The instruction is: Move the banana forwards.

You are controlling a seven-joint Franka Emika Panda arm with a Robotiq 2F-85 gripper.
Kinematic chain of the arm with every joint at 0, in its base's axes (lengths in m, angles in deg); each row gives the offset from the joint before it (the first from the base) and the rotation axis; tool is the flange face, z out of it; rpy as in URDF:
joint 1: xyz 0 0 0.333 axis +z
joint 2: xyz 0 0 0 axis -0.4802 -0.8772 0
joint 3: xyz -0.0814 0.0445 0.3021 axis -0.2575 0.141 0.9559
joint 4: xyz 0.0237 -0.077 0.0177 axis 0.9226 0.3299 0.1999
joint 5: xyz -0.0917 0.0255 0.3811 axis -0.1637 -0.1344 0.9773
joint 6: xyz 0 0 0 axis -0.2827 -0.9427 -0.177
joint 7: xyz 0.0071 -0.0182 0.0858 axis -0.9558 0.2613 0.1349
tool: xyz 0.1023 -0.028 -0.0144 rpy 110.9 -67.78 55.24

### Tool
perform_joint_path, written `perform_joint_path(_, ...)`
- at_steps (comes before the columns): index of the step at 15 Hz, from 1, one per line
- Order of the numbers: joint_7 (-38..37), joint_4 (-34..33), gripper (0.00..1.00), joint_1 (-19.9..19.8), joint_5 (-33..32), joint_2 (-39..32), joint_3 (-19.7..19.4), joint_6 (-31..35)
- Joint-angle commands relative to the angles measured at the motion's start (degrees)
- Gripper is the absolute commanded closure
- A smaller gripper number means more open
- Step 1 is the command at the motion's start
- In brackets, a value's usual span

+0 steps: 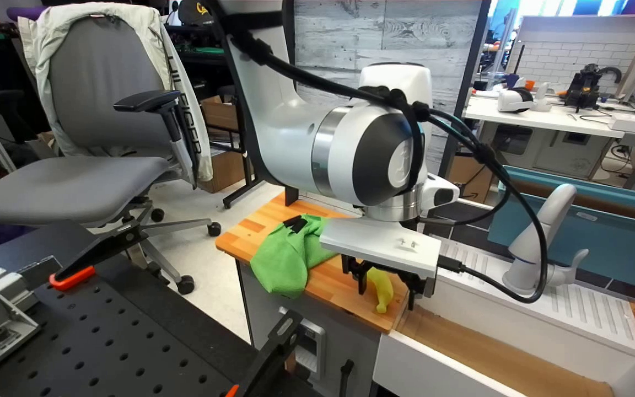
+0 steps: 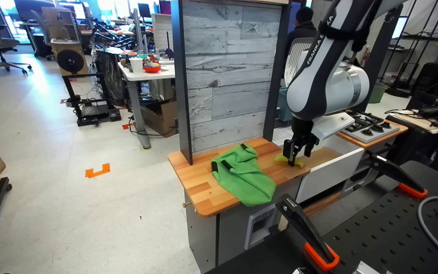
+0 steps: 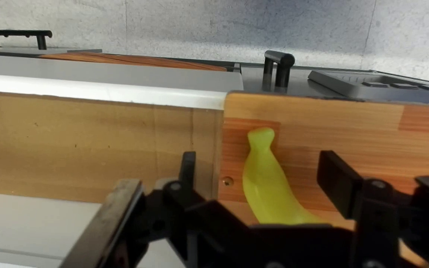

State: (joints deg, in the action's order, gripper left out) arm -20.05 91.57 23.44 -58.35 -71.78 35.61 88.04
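The yellow banana [image 1: 383,291] lies on the wooden countertop [image 1: 265,220], close to its edge beside the sink. It also shows in an exterior view [image 2: 280,157], partly behind a finger. In the wrist view the banana [image 3: 268,182] lies lengthwise between the fingers, its lower end hidden by the gripper body. My gripper [image 3: 258,163] is open, with one finger on each side of the banana and a visible gap to both. In both exterior views the gripper [image 1: 387,296] [image 2: 299,160] points down just over the banana.
A green cloth [image 1: 290,262] [image 2: 243,179] lies on the countertop beside the banana. The sink [image 3: 88,149], with a brown bottom, borders the countertop. A grey faucet [image 1: 538,242] stands behind the sink. A wood-patterned panel [image 2: 234,76] rises at the countertop's back.
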Motion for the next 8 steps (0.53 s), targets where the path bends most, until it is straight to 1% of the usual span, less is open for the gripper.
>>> perform_joint_path(1, 0.4, 3.2, 0.00, -1.2, -1.1, 5.0, 1.2, -1.7)
perform_joint_path(4, 0.0, 6.5, 0.00, -1.3, -0.5, 9.4, 1.9, -1.1)
perform_joint_path(5, -0.7, 1.9, 0.00, -0.7, -1.0, 4.1, 1.0, -0.3)
perform_joint_path(8, -0.7, 4.3, 0.00, -0.7, -0.9, 7.3, 1.3, -0.4)
